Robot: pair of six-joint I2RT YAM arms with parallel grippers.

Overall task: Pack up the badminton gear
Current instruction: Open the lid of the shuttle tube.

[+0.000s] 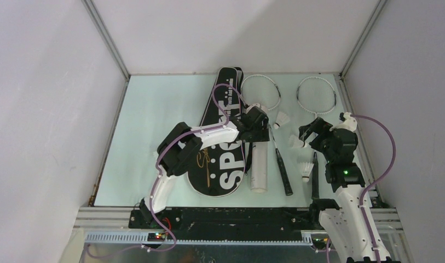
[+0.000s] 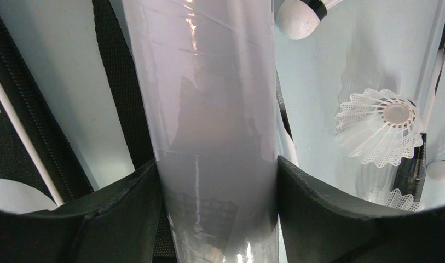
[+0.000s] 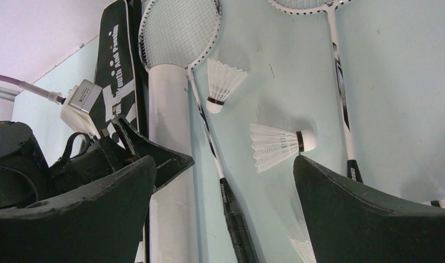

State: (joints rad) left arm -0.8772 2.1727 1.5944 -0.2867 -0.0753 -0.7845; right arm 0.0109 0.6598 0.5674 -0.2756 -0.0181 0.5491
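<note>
Beside bag [image 1: 224,176], left hand [image 2: 214,169] closing around tube [image 1: 258,171]; shuttlecocks [image 1: 306,171] loose on table [image 1: 154,137].

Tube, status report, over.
Left gripper closing around tube, tube on table. Right gripper open, empty, by shuttlecock. Racket close alongside tube.

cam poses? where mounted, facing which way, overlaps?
Top external: above, behind the bases, looking down on the table; both arms, left gripper and right gripper show.
Left wrist: on the left arm, looking down past its own fingers flanking the tube.
Right wrist: on the right arm, looking across the table at bag and racket; own open fingers frame it.
Shared: tube in all three; right wrist also sees the left gripper.
</note>
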